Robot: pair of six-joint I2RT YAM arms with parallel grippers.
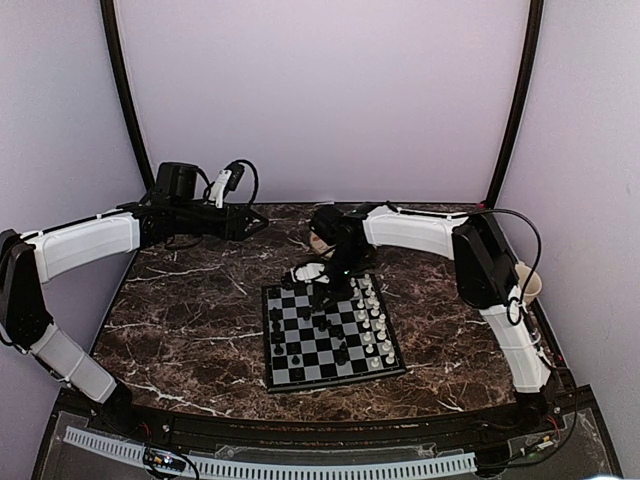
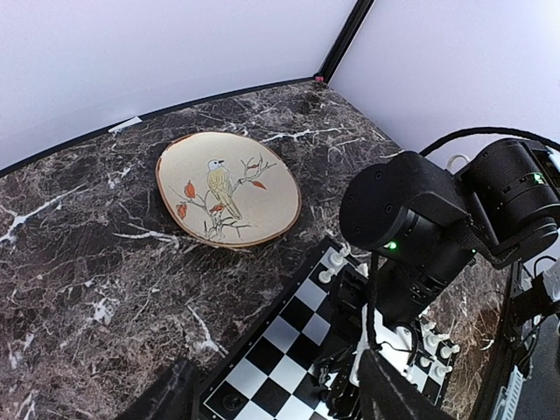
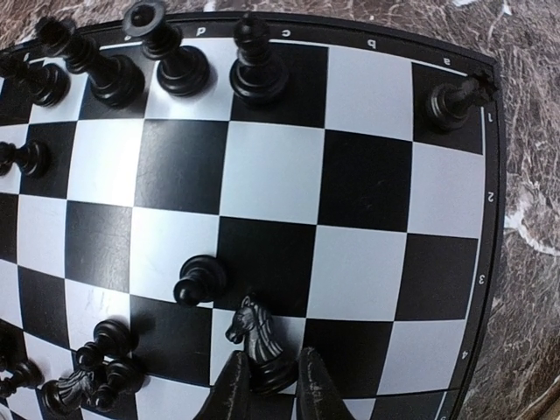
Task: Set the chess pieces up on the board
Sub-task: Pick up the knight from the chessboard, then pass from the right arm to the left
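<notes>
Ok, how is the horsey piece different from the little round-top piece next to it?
The black knight has a horse's head; the black pawn has a plain round top. The knight is pinched at its base by the right gripper; the pawn stands free. The knight looks taller than the pawn. Both are black, but only the pawn is upright on the board.

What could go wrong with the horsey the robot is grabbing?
The right gripper pinches the black knight only at its base, so it might slip out. A black pawn stands right next to it and could get knocked over when the knight moves.
</notes>
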